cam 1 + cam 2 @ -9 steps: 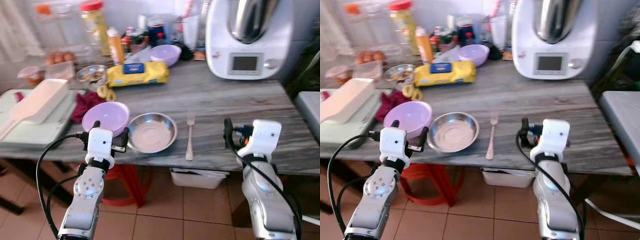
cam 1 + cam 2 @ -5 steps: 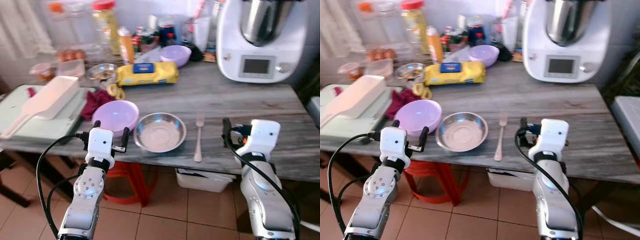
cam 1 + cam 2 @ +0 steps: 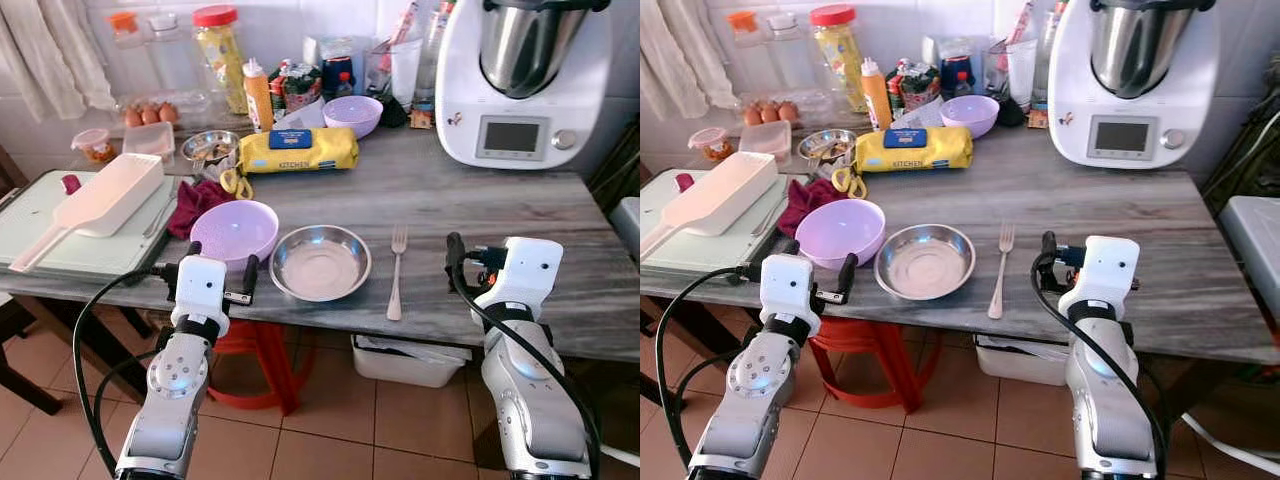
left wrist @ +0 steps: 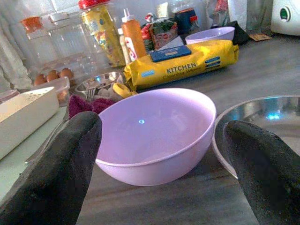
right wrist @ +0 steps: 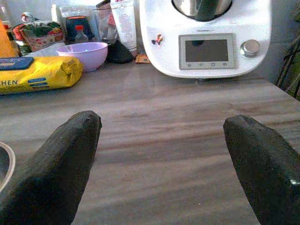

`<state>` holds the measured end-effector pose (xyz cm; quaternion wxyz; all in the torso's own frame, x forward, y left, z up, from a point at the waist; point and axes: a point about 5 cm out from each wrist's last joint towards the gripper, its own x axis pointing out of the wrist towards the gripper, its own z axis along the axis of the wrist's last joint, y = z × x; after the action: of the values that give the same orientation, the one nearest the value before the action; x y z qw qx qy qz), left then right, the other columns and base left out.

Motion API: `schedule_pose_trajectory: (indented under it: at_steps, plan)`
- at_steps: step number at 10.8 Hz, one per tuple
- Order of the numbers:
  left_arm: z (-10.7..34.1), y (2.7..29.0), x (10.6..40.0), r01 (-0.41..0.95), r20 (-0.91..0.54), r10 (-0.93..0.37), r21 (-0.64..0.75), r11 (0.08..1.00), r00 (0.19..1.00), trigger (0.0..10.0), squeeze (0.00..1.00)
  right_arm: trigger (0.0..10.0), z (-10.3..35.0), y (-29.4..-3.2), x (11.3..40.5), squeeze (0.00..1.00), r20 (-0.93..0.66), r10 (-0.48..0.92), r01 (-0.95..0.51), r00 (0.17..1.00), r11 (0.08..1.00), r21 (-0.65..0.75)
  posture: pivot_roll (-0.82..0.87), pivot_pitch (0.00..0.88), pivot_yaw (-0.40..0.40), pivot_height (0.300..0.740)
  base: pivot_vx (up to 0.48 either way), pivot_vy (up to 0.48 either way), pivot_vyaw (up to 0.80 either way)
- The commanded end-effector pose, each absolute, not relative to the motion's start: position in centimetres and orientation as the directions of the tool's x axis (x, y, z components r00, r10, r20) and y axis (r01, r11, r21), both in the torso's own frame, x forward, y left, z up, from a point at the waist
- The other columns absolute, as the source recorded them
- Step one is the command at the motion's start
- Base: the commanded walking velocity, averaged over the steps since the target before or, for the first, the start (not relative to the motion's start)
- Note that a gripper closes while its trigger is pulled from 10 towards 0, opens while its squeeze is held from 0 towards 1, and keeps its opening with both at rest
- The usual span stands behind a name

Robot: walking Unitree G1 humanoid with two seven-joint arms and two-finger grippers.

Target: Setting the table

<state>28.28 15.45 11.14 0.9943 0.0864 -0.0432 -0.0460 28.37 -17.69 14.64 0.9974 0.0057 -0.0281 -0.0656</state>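
Grey wood-grain table (image 3: 470, 200) stands over terracotta floor tiles (image 3: 330, 440), cluttered at 12 o'clock with jars, a yellow wipes pack (image 3: 298, 150) and a white kitchen machine (image 3: 520, 80). At the near edge lie a lilac bowl (image 3: 234, 231), a steel bowl (image 3: 320, 263) at its 3 o'clock, and then a fork (image 3: 395, 270). Left gripper (image 3: 216, 272), fingers spread, faces the lilac bowl; right gripper (image 3: 468, 262) hovers spread, empty. Eggs (image 4: 56, 75) appear behind the bowl in the left wrist view.

Silver arms (image 3: 172, 400), black cables (image 3: 85, 345)
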Motion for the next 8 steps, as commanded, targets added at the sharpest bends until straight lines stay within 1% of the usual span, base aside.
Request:
schedule_pose_trajectory:
  at_steps: [1, 2, 5, 6, 8]
  plan:
    - [11.12, 15.86, 28.32, 0.079, 0.071, -0.095, 0.197, 0.977, 0.993, 10.0, 0.0, 10.0, 14.7, -17.5, 28.51, 0.25, 0.047, -0.133, 0.131, 0.99, 0.99, 0.042, -0.05, 0.0, 0.081, 0.74, -0.247, 0.0, 0.0]
    - [11.17, 15.89, 28.41, 0.077, 0.072, -0.093, 0.198, 0.977, 0.993, 10.0, 0.0, 10.0, 14.7, -17.5, 28.62, 0.26, 0.045, -0.136, 0.134, 0.99, 0.99, 0.05, -0.05, 0.0, 0.082, 0.74, -0.251, 0.0, 0.0]
    - [11.21, 15.89, 28.41, 0.079, 0.072, -0.096, 0.199, 0.977, 0.993, 10.0, 0.0, 10.0, 14.68, -17.56, 28.74, 0.25, 0.043, -0.139, 0.137, 0.989, 0.989, 0.055, -0.05, 0.0, 0.084, 0.74, -0.385, 0.0, 0.0]
    - [11.19, 15.87, 28.37, 0.081, 0.072, -0.097, 0.2, 0.976, 0.993, 10.0, 0.0, 10.0, 14.64, -17.56, 28.72, 0.25, 0.041, -0.14, 0.137, 0.989, 0.989, 0.058, -0.05, 0.0, 0.085, 0.74, 0.27, 0.0, 0.0]
    - [11.15, 15.88, 28.34, 0.087, 0.071, -0.103, 0.203, 0.975, 0.992, 10.0, 0.0, 10.0, 14.53, -17.66, 28.81, 0.25, 0.035, -0.146, 0.143, 0.989, 0.988, 0.065, -0.05, 0.0, 0.084, 0.74, -0.386, 0.0, 0.0]
